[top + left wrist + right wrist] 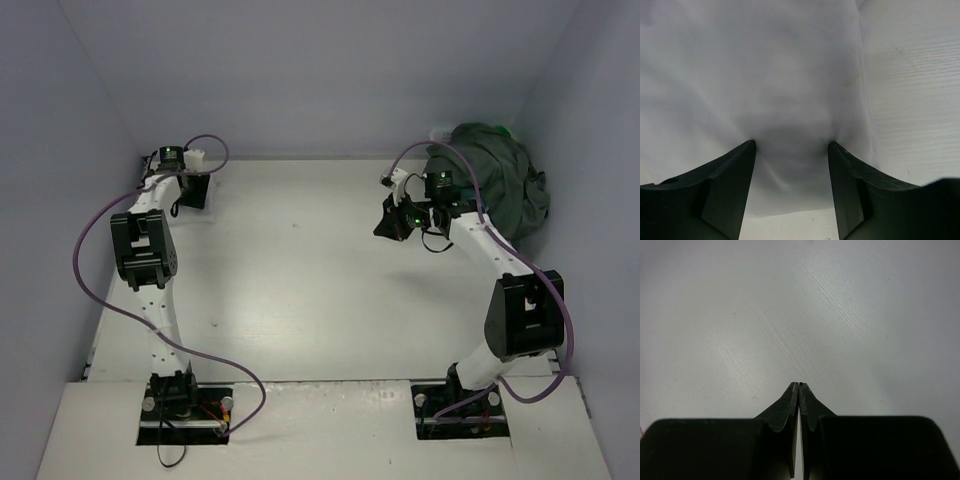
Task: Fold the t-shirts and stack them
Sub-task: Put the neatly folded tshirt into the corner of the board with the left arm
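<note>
- Your left hand (792, 145) is spread, its fingertips pressing into the white t-shirt (765, 75) at the far left corner of the tabletop (300, 290).
- Your right hand (799, 386) is pressed together and empty.
- The dark olive-grey t-shirt (495, 175) lies heaped in the far right corner.

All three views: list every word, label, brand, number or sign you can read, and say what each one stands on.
There is no readable text in any view.
The white t-shirt is plain cloth with no print.
The dark heap of t-shirts shows no label or logo.
The table is bare of markings.
The left arm and right arm show nothing legible; any marking is too small to tell.
</note>
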Tool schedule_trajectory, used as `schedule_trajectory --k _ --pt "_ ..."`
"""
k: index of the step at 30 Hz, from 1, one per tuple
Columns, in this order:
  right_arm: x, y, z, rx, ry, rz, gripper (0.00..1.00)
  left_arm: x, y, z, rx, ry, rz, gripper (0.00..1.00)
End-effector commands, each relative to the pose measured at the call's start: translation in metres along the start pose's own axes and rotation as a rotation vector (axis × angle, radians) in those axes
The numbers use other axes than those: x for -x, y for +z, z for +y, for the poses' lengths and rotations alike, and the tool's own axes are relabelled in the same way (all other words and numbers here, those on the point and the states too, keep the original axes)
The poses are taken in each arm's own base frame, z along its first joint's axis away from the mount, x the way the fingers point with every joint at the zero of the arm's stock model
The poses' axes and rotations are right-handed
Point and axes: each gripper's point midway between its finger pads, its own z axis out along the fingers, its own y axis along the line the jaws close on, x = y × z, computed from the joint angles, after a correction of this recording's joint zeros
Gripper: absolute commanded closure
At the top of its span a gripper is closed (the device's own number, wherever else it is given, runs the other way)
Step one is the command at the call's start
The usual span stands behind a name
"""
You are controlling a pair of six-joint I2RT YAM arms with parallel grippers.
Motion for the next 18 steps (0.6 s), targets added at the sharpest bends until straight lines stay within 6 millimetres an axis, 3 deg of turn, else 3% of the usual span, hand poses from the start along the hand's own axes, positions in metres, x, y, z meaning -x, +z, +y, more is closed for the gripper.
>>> schedule_trajectory --k 1,5,9,13,14,15,18 --pt "0.017 -0.007 0.002 0.009 -0.041 -0.053 1.0 0.017 -0.012 0.002 -0.003 0.001 -0.05 0.46" --pt "0.016 -0.007 0.001 0.007 -0.039 -0.05 1.0 0.017 -0.012 0.003 0.002 -0.004 -0.053 0.46" --pt "0.018 -0.008 0.0 -0.002 -0.041 -0.054 1.0 0.041 -0.033 0.008 0.024 -0.019 -0.12 0.46" --pt "0.023 -0.012 -0.005 -0.037 -0.059 -0.057 1.0 0.074 -0.078 0.009 0.02 -0.042 -0.198 0.46" --pt "0.025 -0.013 -0.011 -0.057 -0.062 -0.056 1.0 0.093 -0.106 0.009 0.011 -0.051 -0.239 0.46" --pt "0.024 -0.012 -0.011 -0.056 -0.059 -0.053 1.0 0.093 -0.107 0.009 0.011 -0.051 -0.239 0.46" --pt "0.024 -0.015 -0.022 -0.091 -0.049 -0.05 0.98 0.114 -0.151 0.003 -0.013 -0.06 -0.297 0.46"
